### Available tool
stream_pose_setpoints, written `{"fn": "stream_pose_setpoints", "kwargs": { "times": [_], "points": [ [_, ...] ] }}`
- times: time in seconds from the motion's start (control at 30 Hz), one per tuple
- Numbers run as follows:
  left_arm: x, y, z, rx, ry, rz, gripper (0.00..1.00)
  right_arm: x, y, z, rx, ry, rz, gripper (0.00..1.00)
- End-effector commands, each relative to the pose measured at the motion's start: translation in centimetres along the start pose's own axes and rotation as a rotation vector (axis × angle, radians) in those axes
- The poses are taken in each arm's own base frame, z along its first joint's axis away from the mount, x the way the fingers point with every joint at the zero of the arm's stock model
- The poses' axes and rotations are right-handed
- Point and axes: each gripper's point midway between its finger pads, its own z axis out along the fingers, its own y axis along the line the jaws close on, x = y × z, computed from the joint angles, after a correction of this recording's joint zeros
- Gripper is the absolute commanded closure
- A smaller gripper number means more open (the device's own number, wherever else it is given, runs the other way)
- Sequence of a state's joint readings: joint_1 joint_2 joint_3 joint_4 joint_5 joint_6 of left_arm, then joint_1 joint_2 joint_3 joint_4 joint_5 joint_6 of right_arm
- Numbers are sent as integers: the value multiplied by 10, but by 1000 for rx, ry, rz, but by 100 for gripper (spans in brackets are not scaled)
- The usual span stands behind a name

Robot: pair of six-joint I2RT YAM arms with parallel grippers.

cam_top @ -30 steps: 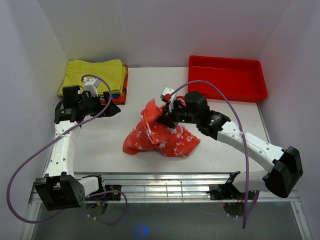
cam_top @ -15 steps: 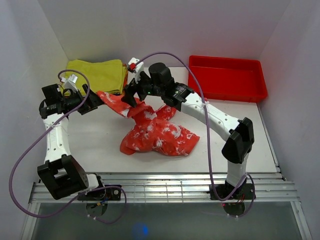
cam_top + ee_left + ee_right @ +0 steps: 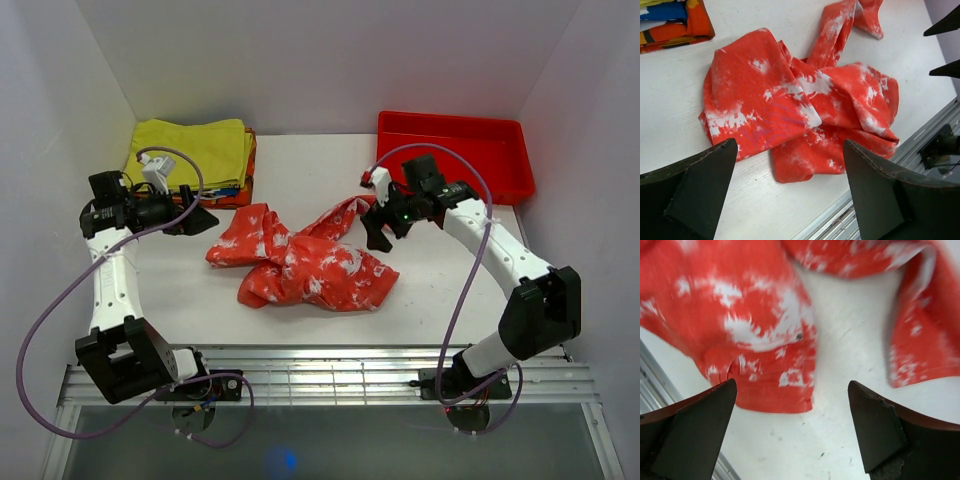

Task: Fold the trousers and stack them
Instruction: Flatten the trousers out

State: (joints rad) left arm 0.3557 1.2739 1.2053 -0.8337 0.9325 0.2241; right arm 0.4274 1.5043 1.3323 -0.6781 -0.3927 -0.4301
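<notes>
The trousers lie crumpled in a heap in the middle of the table, somewhat nearer its front edge, with one leg reaching out towards the back right. The left gripper hangs just beside the heap's left end, jaws wide apart and holding nothing. The right gripper is at the end of that leg, jaws also wide apart and empty. A folded yellow garment sits at the back left corner, and a red tray at the back right corner.
</notes>
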Motion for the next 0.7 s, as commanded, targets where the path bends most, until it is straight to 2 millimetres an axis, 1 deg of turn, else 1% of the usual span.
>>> {"fn": "stream_pose_setpoints", "kwargs": {
  "times": [0.0, 0.07, 0.1, 0.13, 0.2, 0.23, 0.27, 0.3, 0.33, 0.37, 0.4, 0.43, 0.47, 0.5, 0.53, 0.57, 0.6, 0.63, 0.67],
  "points": [
    [11, -19, 2, 66, 64, 151, 4, 78, 12, 20, -81, 213, 5, 2],
    [17, -25, 7, 80, 97, 205, 4, 88, 2, 30, -42, 228, 43, 0],
    [20, -24, 8, 66, 113, 212, 4, 92, -3, 33, -24, 230, 74, 0],
    [21, -25, 9, 67, 119, 220, 4, 104, -5, 40, -23, 257, 94, 2],
    [22, -29, 10, 75, 122, 229, 4, 110, -20, 47, 33, 255, 97, 6],
    [21, -31, 10, 78, 122, 233, 4, 117, -23, 51, 48, 271, 107, 7],
    [20, -34, 11, 88, 123, 244, 4, 130, -27, 54, 76, 303, 110, 7],
    [20, -35, 13, 91, 125, 252, 4, 134, -32, 58, 97, 309, 107, 8],
    [21, -37, 15, 99, 131, 256, 4, 144, -33, 63, 104, 339, 122, 9],
    [20, -43, 18, 116, 139, 276, 4, 155, -32, 64, 105, 369, 130, 10],
    [21, -46, 21, 126, 148, 284, 4, 161, -29, 66, 94, 388, 138, 14],
    [23, -46, 26, 129, 165, 287, 4, 167, -25, 67, 71, 404, 141, 17],
    [26, -52, 32, 145, 184, 305, 4, 170, -14, 68, 22, 399, 152, 20],
    [24, -52, 35, 142, 187, 311, 4, 172, -7, 67, -11, 395, 157, 28],
    [27, -49, 41, 137, 206, 304, 4, 172, 4, 64, -56, 394, 163, 31],
    [29, -50, 45, 146, 216, 309, 4, 169, 15, 62, -118, 372, 160, 37],
    [29, -49, 49, 146, 218, 305, 3, 168, 21, 60, -145, 367, 163, 50],
    [29, -49, 52, 149, 222, 306, 3, 164, 27, 53, -168, 363, 154, 61],
    [31, -48, 56, 150, 233, 308, 3, 160, 28, 49, -174, 349, 137, 75]
  ]
}}
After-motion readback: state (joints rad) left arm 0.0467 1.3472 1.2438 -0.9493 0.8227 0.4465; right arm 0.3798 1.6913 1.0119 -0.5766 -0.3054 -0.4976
